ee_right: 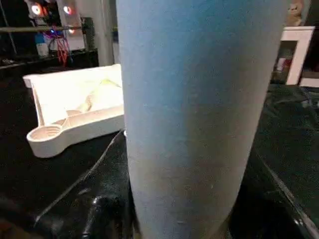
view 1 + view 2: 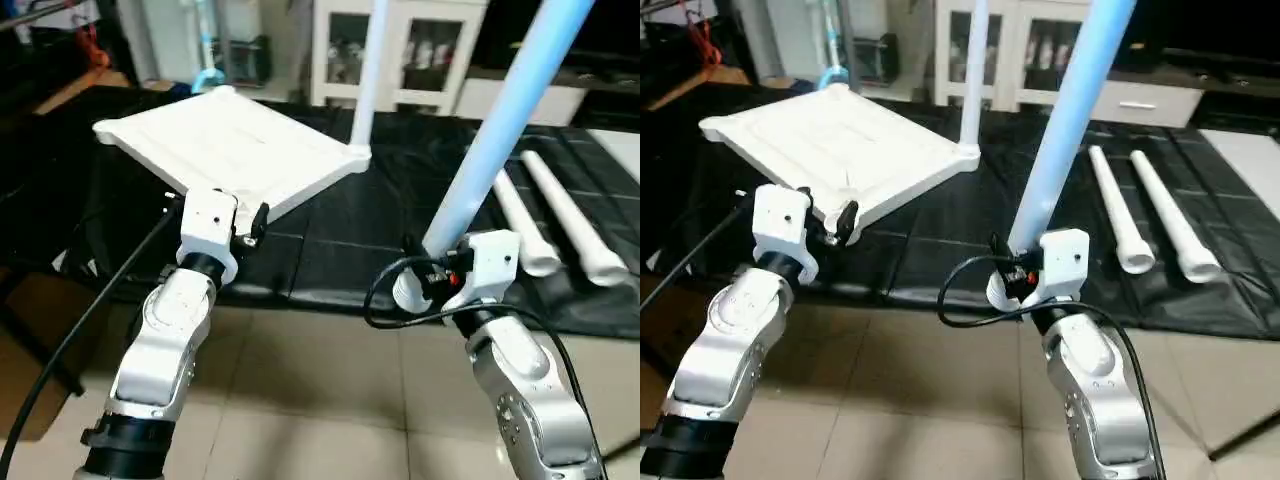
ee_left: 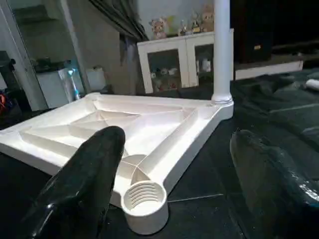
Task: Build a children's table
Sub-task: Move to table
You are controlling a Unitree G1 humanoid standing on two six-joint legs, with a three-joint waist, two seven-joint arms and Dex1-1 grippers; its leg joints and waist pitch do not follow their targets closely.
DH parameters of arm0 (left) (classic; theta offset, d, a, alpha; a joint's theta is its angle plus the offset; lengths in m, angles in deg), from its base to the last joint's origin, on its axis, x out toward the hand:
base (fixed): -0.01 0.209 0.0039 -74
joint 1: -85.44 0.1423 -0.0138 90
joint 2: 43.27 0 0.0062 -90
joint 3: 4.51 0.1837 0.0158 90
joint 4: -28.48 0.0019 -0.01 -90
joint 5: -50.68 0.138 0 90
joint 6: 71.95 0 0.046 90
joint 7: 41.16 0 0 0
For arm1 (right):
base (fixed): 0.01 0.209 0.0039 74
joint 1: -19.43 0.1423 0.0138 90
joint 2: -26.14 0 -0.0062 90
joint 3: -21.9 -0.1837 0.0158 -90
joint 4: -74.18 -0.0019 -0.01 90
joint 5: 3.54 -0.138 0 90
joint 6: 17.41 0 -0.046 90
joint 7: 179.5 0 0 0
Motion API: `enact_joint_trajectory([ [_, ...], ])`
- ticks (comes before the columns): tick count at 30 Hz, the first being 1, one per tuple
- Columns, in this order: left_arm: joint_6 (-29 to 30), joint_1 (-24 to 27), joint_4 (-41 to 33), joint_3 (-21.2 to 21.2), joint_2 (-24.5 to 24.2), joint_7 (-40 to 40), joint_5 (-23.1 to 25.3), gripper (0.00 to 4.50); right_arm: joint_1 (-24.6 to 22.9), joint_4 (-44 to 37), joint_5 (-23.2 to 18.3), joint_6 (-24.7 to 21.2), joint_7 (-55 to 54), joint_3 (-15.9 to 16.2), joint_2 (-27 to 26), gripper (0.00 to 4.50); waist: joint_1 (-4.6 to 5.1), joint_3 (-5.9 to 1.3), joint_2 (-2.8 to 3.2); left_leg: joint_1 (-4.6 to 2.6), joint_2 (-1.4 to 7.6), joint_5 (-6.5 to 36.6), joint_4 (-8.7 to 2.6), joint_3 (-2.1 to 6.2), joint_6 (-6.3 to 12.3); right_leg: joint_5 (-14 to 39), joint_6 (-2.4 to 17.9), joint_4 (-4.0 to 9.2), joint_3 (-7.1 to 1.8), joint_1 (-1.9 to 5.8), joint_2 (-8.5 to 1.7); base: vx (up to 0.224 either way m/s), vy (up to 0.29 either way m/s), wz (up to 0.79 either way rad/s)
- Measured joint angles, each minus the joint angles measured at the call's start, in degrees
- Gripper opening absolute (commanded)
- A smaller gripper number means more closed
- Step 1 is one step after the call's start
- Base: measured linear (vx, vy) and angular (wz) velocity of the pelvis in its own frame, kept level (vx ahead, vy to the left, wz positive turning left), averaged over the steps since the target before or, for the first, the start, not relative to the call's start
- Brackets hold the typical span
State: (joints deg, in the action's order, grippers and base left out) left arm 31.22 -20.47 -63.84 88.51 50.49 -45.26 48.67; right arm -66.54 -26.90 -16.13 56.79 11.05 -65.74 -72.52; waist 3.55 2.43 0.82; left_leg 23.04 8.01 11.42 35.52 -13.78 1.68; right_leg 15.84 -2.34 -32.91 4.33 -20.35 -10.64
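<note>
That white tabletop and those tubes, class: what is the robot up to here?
The robot is assembling a children's table. The tabletop lies underside up on a black mat, with one leg already standing in its right corner socket. The right gripper holds a second leg upright. The left gripper hangs open beside the near empty corner socket. Two more legs lie on the mat.

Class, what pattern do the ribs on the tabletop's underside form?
Crossing diagonals on the tabletop; left wrist view.
</note>
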Motion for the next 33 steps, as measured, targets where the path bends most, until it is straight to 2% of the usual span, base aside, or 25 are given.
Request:
enact_joint_trajectory([
  [1,0.0,-0.2,0.3,0.1,0.2,0.1,0.3,3.74,-0.4,0.1,0.0,-0.2,0.0,-0.1,0.0,1.83,-0.62,0.34,-0.22,-0.07,0.1,0.0,-0.79,-1.4,-0.05,1.0,1.6,-4.06,1.92,-0.14,-0.14,-0.149,0.032,0.18],
  [2,0.1,-0.2,0.1,-0.1,0.6,0.5,0.5,3.74,-0.9,0.2,0.0,-0.5,0.3,0.1,0.0,1.83,-2.56,-0.35,-2.86,-0.79,-0.06,-0.4,-2.47,-3.53,-0.68,2.3,2.7,-7.47,2.42,1.09,1.11,-0.149,0.032,0.18],
  [3,0.1,-0.2,-0.2,-0.7,1.0,0.8,0.6,3.74,-0.4,0.2,0.0,-0.8,0.7,0.4,0.4,1.83,-3.15,-1.25,-4.82,0.13,-0.49,-0.8,-1.06,-4.0,-3.44,3.3,0.4,-7.99,0.49,0.76,2.66,-0.005,-0.129,0.23],
  [4,0.2,0.7,-0.7,-0.9,1.4,1.1,0.6,3.74,0.9,0.3,0.0,-1.2,1.2,0.6,1.1,1.83,-4.95,-1.42,-3.99,0.55,-0.58,0.4,4.4,1.8,-6.39,3.0,-0.1,-9.14,-0.48,-0.93,2.8,0.116,-0.139,-0.01],
  [5,0.2,1.8,-0.8,-1.1,1.1,1.3,0.8,3.74,1.6,0.3,0.0,-1.3,1.3,0.6,1.1,1.83,-5.31,-1.25,-2.92,0.07,-0.66,2.7,6.38,6.84,-4.1,2.6,0.2,-9.26,0.56,-0.61,3.27,0.116,-0.139,-0.01],
  [6,0.5,1.8,-0.7,-1.0,0.9,1.5,0.9,3.74,1.3,0.4,-0.1,-1.3,1.4,0.7,0.2,1.83,-4.78,-0.83,-2.21,0.13,0.16,3.5,6.9,8.24,-4.06,2.1,1.3,-8.88,1.35,-0.56,3.83,0.0,0.0,0.0],
  [7,0.7,2.1,-0.8,-1.0,0.9,2.1,1.5,3.74,0.9,1.0,-0.1,-1.7,1.9,1.9,-0.1,1.83,-4.83,-0.42,-1.81,0.8,1.08,3.3,6.5,8.46,-4.47,2.6,3.6,-9.79,0.56,-1.14,5.9,-0.143,-0.017,0.32],
  [9,1.0,2.2,-0.9,-1.7,0.9,2.8,1.8,3.74,0.9,1.3,-0.2,-1.9,2.4,3.0,-0.2,1.83,-5.29,-0.39,-1.79,1.22,3.09,2.6,5.62,8.39,-5.54,2.5,3.6,-12.1,1.38,-1.85,8.32,-0.133,-0.04,0.22],
  [10,1.2,2.3,-1.4,-2.1,0.9,3.2,1.8,3.74,1.4,1.2,-0.3,-1.9,2.4,2.9,-0.2,1.83,-5.55,-0.45,-1.92,1.19,3.86,2.2,4.32,8.01,-5.93,2.5,3.7,-12.15,1.81,-1.56,8.94,-0.107,-0.112,0.15],
  [11,1.4,2.4,-2.0,-2.3,0.9,3.2,1.8,3.74,1.9,1.2,-0.4,-1.9,2.4,2.6,-0.2,1.83,-5.82,-0.52,-2.37,1.05,4.16,1.6,2.96,7.22,-5.64,2.4,3.8,-11.71,1.66,-1.29,8.91,-0.107,-0.112,0.15],
  [12,1.5,2.5,-2.7,-2.4,0.9,3.2,1.8,3.74,2.7,1.2,-0.5,-2.1,2.4,2.3,-0.2,1.83,-6.0,-0.57,-2.95,0.98,4.09,1.2,1.9,6.48,-5.62,2.4,3.9,-10.22,1.05,-0.71,8.66,-0.095,-0.165,0.15],
  [13,1.6,2.5,-3.5,-2.7,0.9,3.3,1.9,3.74,3.3,1.2,-0.7,-2.2,2.4,2.2,-0.2,1.83,-6.38,-1.0,-4.71,0.87,3.72,1.2,0.98,5.29,-5.59,1.5,2.7,-8.26,-0.03,-0.15,7.75,-0.088,-0.206,0.06],
  [14,1.7,2.7,-3.7,-2.9,1.3,3.3,2.0,3.74,3.2,1.2,-0.7,-2.3,2.4,1.9,-0.1,1.83,-7.03,-0.84,-4.78,0.87,3.41,1.4,0.94,5.11,-5.39,1.5,3.3,-8.11,-0.18,-0.69,7.76,-0.088,-0.206,0.06],
  [15,1.8,2.7,-3.7,-2.6,1.6,3.1,1.8,3.74,2.8,1.3,-0.8,-2.5,2.2,1.2,0.0,1.83,-7.65,-0.83,-4.7,0.91,2.8,2.4,1.81,5.12,-4.29,1.3,3.7,-8.12,-0.24,-1.14,7.6,-0.092,-0.198,-0.04],
  [16,1.7,2.7,-3.7,-2.3,1.6,2.6,1.6,3.74,2.5,1.4,-1.1,-2.7,2.0,0.2,-0.2,1.83,-8.48,-0.86,-4.72,0.92,2.11,2.5,3.04,5.77,-4.23,1.3,3.7,-8.15,-0.45,-1.69,7.6,-0.043,-0.145,-0.14],
  [17,1.7,2.4,-3.7,-2.3,1.3,2.1,1.4,3.74,2.5,1.3,-1.3,-2.7,1.9,-0.4,-0.3,1.83,-8.58,-1.13,-4.06,0.35,1.74,2.3,2.52,5.85,-4.51,1.2,3.6,-8.14,-0.29,-2.34,7.71,-0.043,-0.145,-0.14],
  [18,1.7,1.9,-3.9,-2.4,1.1,1.7,1.0,3.74,2.5,1.3,-1.3,-2.8,1.8,-0.8,-0.4,1.83,-8.55,-1.31,-3.5,-0.5,1.78,1.0,0.92,5.93,-6.1,0.7,3.6,-8.09,-0.07,-2.91,8.06,-0.027,-0.086,-0.12],
  [19,1.7,1.5,-4.2,-2.5,0.7,1.4,0.6,3.74,2.1,1.3,-1.3,-2.8,1.7,-1.1,-0.5,1.83,-8.48,-1.02,-3.52,-0.53,2.07,-0.1,0.39,5.82,-6.36,-0.3,4.1,-7.7,-0.05,-3.06,8.42,-0.068,-0.062,0.0],
  [24,1.7,1.3,-4.2,-2.6,-0.3,0.4,0.7,3.74,1.0,0.9,-1.3,-2.8,1.1,0.0,-1.6,1.83,-7.96,-0.69,-2.97,-0.95,2.72,-0.4,-0.37,5.67,-6.51,-2.2,4.4,-4.99,-0.11,-2.14,9.25,-0.026,-0.019,-0.01],
  [25,1.9,1.3,-4.2,-2.6,-0.2,0.2,0.7,3.74,0.9,0.9,-1.3,-2.8,1.0,0.1,-1.6,1.83,-7.85,-0.37,-2.31,-1.13,2.74,-0.4,-0.37,5.64,-6.5,-2.4,4.3,-4.46,-0.12,-1.75,9.26,0.0,0.0,0.0],
  [27,1.9,1.1,-4.2,-2.6,-0.2,-0.2,0.7,3.74,0.8,0.9,-1.3,-2.8,0.7,0.1,-1.9,1.83,-7.24,0.13,-1.5,-1.73,2.6,-0.4,-0.59,5.48,-6.36,-2.6,4.2,-3.58,-0.24,-1.02,9.18,-0.003,0.034,-0.01],
  [28,1.9,0.7,-4.2,-2.6,-0.2,-0.6,0.7,3.74,0.7,0.8,-1.3,-2.8,0.6,0.1,-2.1,1.83,-6.85,0.46,-0.98,-2.31,2.47,-0.1,-0.81,5.46,-5.99,-2.6,4.1,-2.9,-0.25,-0.48,9.16,-0.01,0.078,-0.05],
  [30,1.9,-0.1,-4.2,-2.5,-0.3,-0.7,0.7,3.74,0.5,0.6,-1.3,-2.8,0.5,0.1,-2.3,1.83,-6.32,0.76,-0.51,-3.38,2.29,0.1,-1.34,5.45,-5.69,-2.5,4.1,-1.79,-0.18,0.48,9.11,0.002,0.075,-0.07],
  [31,1.9,-0.4,-4.2,-2.6,-0.2,-0.7,0.6,3.74,0.5,0.4,-1.3,-2.8,0.5,0.1,-2.3,1.83,-5.77,0.89,-0.31,-4.08,2.25,0.2,-1.55,5.53,-5.54,-2.5,4.1,-1.2,-0.07,1.36,9.1,0.052,0.062,-0.14],
  [33,1.9,-0.5,-4.2,-2.5,0.1,-0.8,0.5,3.74,0.5,-0.1,-1.3,-2.8,0.5,0.0,-2.3,1.83,-4.96,0.89,-0.3,-4.77,2.17,0.4,-1.68,5.58,-5.25,-2.5,4.0,-0.63,0.06,2.23,8.98,0.064,0.059,-0.16],
])
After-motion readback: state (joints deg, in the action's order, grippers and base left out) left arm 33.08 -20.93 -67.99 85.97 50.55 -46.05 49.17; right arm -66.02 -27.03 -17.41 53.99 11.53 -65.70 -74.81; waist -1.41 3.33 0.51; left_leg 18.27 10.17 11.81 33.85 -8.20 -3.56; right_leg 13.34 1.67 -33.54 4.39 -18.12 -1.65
